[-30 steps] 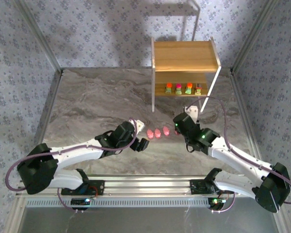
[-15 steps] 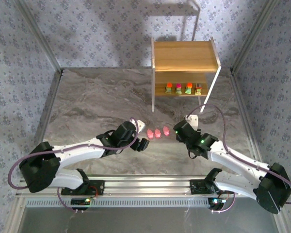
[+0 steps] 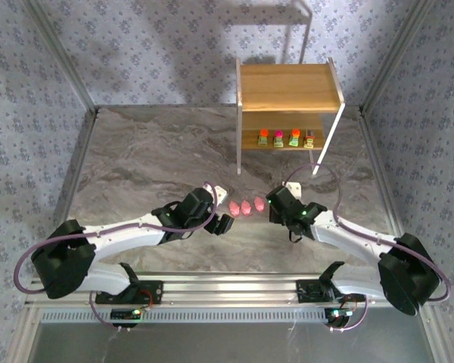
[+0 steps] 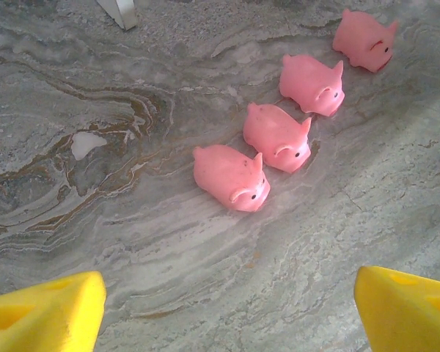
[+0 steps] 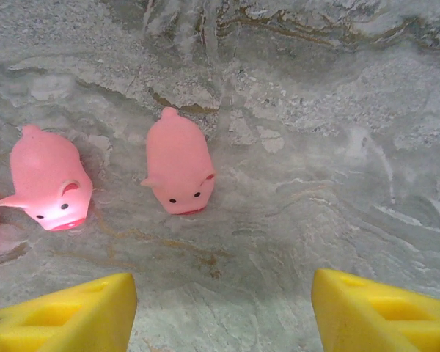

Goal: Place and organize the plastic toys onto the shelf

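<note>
Several pink pig toys lie in a row on the marble table; in the left wrist view the nearest (image 4: pixel 231 177) is just ahead of my open left gripper (image 4: pixel 227 308), the others (image 4: pixel 277 136) (image 4: pixel 312 84) run away to the upper right. From above the row (image 3: pixel 246 206) sits between my left gripper (image 3: pixel 225 224) and right gripper (image 3: pixel 271 208). My right gripper (image 5: pixel 224 308) is open and empty, with one pig (image 5: pixel 180 163) facing it and another (image 5: pixel 49 178) to the left. Several blocky toys (image 3: pixel 278 138) stand in a line on the lower board of the shelf (image 3: pixel 287 85).
The shelf's white side frames (image 3: pixel 239 144) reach down to the table behind the pigs. A shadow falls on the wall behind the shelf. Metal rails (image 3: pixel 76 159) border the table left and right. Bare marble (image 3: pixel 151 159) stretches to the left.
My right gripper has moved down towards the pig row, and its jaws have widened. The left arm and the pigs have stayed put.
</note>
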Controlling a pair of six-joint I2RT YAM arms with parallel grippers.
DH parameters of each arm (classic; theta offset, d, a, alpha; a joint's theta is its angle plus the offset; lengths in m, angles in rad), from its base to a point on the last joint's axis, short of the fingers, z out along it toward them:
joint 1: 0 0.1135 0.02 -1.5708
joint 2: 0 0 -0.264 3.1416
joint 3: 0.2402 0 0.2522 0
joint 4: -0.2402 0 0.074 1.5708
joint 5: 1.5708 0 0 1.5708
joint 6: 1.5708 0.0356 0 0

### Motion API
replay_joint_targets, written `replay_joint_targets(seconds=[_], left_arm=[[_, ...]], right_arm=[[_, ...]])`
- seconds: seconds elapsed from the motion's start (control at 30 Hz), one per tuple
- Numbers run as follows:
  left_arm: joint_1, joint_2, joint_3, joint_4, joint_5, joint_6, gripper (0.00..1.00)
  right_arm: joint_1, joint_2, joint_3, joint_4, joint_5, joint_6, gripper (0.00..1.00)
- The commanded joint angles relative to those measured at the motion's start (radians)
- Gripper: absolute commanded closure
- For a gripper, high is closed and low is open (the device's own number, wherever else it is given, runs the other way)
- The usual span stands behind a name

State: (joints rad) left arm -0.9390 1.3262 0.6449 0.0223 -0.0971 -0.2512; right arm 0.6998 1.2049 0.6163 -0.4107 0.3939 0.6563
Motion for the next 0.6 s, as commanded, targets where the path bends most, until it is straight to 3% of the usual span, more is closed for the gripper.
replay_joint_targets(seconds=[0.0,0.57], left_arm=[[-0.009,0.007,0.032,-0.013,-0.012,0.010,0.12],[-0.009,0.021,0.038,-0.018,-0.020,0.013,0.12]], right_arm=[[-0.021,0.023,0.025,0.028,-0.040,-0.020,0.33],[-0.074,0.148,0.096,0.081,-0.099,-0.090,0.34]])
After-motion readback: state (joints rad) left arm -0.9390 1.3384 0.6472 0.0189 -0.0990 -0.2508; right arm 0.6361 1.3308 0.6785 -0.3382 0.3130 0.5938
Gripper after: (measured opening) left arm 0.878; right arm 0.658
